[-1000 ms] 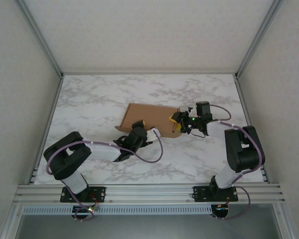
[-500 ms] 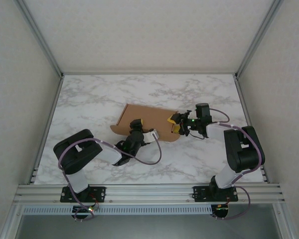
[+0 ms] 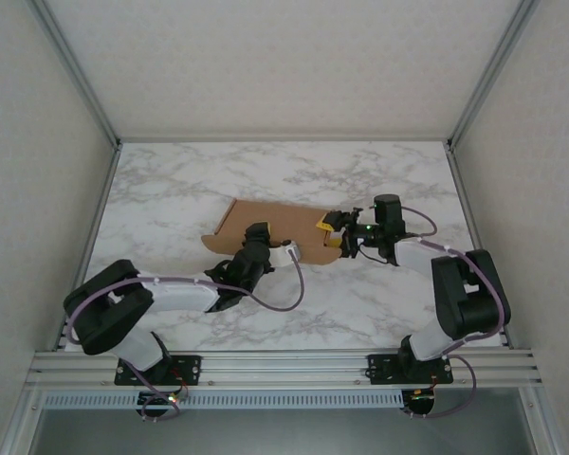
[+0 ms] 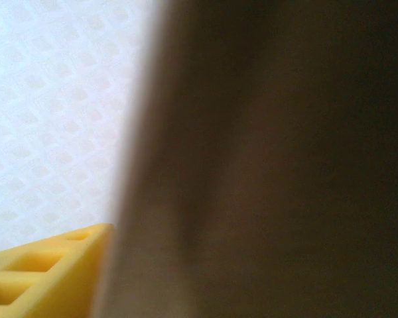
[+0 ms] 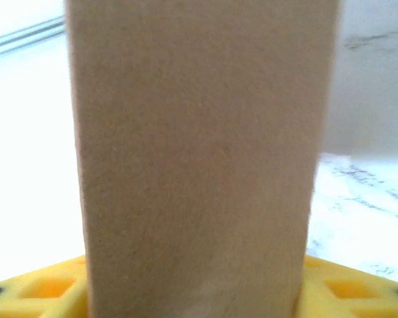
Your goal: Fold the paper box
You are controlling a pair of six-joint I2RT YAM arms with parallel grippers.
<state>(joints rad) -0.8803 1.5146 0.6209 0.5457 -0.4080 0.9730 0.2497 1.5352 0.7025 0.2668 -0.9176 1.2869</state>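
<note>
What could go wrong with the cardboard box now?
1. The paper box lies on a smooth marble table. A push from the left gripper at its near edge might slide it instead of folding it.
2. A flap stands right at the right gripper. If the grip is loose, it could slip free or crease crookedly.

One paper box [image 3: 270,216], brown cardboard, on one marble tabletop [image 3: 171,190]. Two robot arms, the left arm [image 3: 161,292] and the right arm [image 3: 455,284]. Two claws, the left claw [image 3: 258,233] and the right claw [image 3: 332,234]
</note>
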